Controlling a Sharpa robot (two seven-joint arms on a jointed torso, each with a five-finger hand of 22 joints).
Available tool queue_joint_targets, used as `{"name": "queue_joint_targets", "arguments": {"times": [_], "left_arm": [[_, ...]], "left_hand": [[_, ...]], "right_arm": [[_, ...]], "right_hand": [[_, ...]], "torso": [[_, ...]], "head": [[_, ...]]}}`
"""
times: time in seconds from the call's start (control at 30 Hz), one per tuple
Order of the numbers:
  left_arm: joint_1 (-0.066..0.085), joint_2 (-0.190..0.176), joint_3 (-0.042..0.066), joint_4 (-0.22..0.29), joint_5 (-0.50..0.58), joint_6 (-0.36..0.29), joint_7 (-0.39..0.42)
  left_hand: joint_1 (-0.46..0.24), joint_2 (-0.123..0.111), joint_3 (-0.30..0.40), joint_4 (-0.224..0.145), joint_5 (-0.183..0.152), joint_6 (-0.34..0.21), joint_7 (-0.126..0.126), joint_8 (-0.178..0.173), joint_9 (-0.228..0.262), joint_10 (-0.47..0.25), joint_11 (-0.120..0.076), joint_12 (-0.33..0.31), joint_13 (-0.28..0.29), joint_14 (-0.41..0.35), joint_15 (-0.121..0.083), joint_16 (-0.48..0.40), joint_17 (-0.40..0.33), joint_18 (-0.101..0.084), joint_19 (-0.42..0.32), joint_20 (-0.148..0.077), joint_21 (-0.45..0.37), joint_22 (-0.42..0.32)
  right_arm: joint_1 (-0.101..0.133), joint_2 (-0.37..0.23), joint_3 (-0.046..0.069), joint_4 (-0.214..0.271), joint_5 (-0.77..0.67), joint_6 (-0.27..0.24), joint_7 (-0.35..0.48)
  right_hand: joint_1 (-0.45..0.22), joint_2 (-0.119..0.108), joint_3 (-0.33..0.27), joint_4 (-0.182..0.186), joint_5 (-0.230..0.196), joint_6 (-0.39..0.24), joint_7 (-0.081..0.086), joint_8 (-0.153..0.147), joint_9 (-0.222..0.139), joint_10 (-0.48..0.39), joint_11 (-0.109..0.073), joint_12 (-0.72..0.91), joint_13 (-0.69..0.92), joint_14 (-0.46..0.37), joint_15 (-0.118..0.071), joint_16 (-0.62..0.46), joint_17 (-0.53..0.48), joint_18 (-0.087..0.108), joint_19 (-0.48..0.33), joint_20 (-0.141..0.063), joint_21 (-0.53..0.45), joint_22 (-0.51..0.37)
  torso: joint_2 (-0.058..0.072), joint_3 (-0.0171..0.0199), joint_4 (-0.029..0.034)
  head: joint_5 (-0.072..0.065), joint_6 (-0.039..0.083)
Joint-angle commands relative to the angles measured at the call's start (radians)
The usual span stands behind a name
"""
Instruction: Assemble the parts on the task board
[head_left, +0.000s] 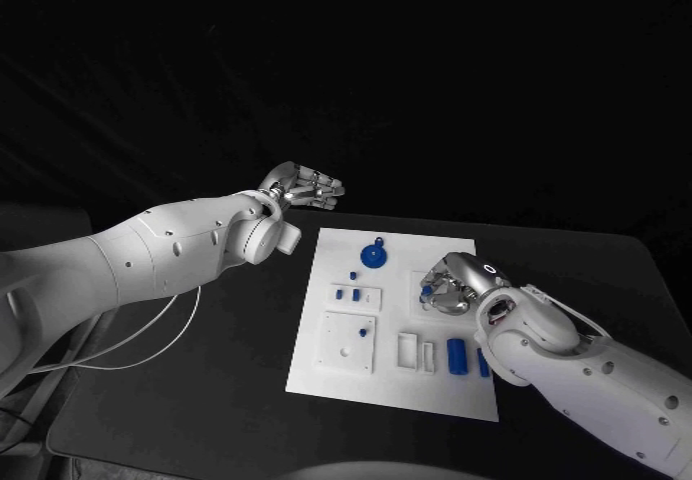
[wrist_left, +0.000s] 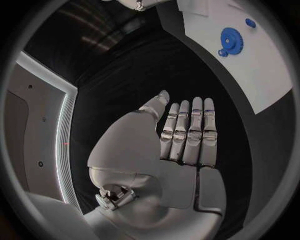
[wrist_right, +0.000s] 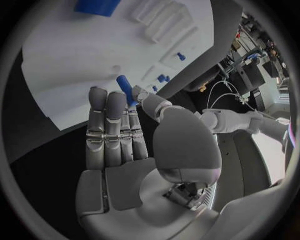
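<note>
The white task board lies in the middle of the black table. On it are a blue gear, small blue pegs and two blue cylinders. My right hand hovers over the board's right side and pinches a small blue peg between its thumb and fingertips; the other fingers are stretched out. My left hand is raised beyond the board's far left corner, fingers straight and holding nothing. The left wrist view shows the gear on the board.
A white square block and two narrow white slots sit at the board's near side. White cables trail over the table at the left. Black table surface surrounds the board.
</note>
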Motion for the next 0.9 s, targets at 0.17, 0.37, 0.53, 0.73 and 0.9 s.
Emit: {"name": "queue_joint_targets", "arguments": {"times": [0.17, 0.37, 0.53, 0.73, 0.9], "left_arm": [[0.0, 0.007, 0.0, -0.009, -0.004, 0.017, -0.001], [0.0, 0.01, 0.0, -0.012, -0.005, 0.017, -0.002], [0.0, 0.015, 0.0, -0.015, -0.011, 0.001, 0.0], [0.0, 0.029, 0.001, -0.021, -0.009, -0.01, 0.008], [0.0, 0.041, 0.001, -0.023, -0.008, -0.011, 0.007]], "left_hand": [[-0.003, 0.003, -0.008, 0.003, -0.003, 0.003, -0.002, -0.001, -0.001, -0.009, -0.002, 0.0, 0.0, -0.003, 0.003, 0.0, 0.001, -0.012, -0.008, 0.002, 0.001, -0.001], [-0.003, 0.003, -0.008, 0.003, -0.003, 0.003, -0.002, -0.001, -0.001, -0.009, -0.002, 0.0, 0.0, -0.003, 0.003, 0.0, 0.001, -0.012, -0.008, 0.002, 0.001, -0.001], [-0.004, 0.003, -0.01, 0.003, 0.0, 0.003, -0.002, 0.0, -0.001, -0.005, -0.003, 0.0, 0.0, 0.001, 0.002, 0.0, 0.001, -0.012, -0.006, 0.001, 0.002, -0.001], [-0.004, 0.004, -0.008, 0.004, 0.0, 0.003, -0.002, 0.0, -0.001, -0.002, -0.004, 0.0, 0.0, 0.004, 0.001, 0.0, 0.001, -0.012, -0.005, 0.0, 0.002, -0.001], [-0.004, 0.004, -0.008, 0.004, 0.0, 0.003, -0.002, 0.0, -0.001, -0.002, -0.004, 0.0, 0.0, 0.004, 0.001, 0.0, 0.001, -0.012, -0.005, 0.0, 0.002, -0.001]], "right_arm": [[0.017, -0.014, 0.021, 0.032, 0.237, -0.013, 0.031], [0.02, -0.008, 0.028, 0.065, 0.284, -0.012, 0.057], [0.02, 0.016, 0.018, 0.078, 0.288, 0.004, 0.08], [0.017, 0.071, -0.029, 0.074, 0.218, 0.005, 0.107], [0.015, 0.111, -0.077, 0.072, 0.137, -0.001, 0.123]], "right_hand": [[-0.013, 0.018, -0.003, -0.02, 0.008, 0.009, -0.006, 0.004, 0.011, 0.006, -0.004, 0.003, 0.002, 0.004, -0.002, -0.007, 0.004, 0.003, 0.036, -0.005, 0.008, 0.022], [-0.015, 0.021, -0.003, -0.024, 0.008, 0.008, -0.005, 0.004, 0.012, 0.006, -0.004, 0.003, 0.002, 0.005, -0.002, -0.008, 0.004, 0.005, 0.037, -0.005, 0.012, 0.022], [-0.015, 0.025, -0.009, -0.028, 0.008, 0.007, -0.005, 0.004, 0.013, 0.004, -0.003, 0.003, 0.002, 0.004, -0.002, -0.008, 0.006, 0.008, 0.035, -0.005, 0.009, 0.022], [-0.015, 0.028, -0.011, -0.031, 0.008, 0.006, -0.005, 0.004, 0.013, 0.004, -0.003, 0.003, 0.002, 0.003, -0.002, -0.009, 0.006, 0.011, 0.035, -0.004, 0.012, 0.023], [-0.015, 0.028, -0.012, -0.032, 0.008, 0.007, -0.005, 0.004, 0.013, 0.004, -0.003, 0.003, 0.002, 0.004, -0.002, -0.009, 0.006, 0.011, 0.035, -0.004, 0.014, 0.023]], "torso": [[0.0, -0.0006, 0.0005], [0.001, -0.0008, -0.0001], [0.0, -0.0025, 0.0004], [-0.002, -0.0037, -0.0035], [-0.001, -0.003, -0.0025]], "head": [[0.007, 0.0], [0.017, -0.002], [0.027, -0.005], [0.041, -0.005], [0.053, -0.009]]}}
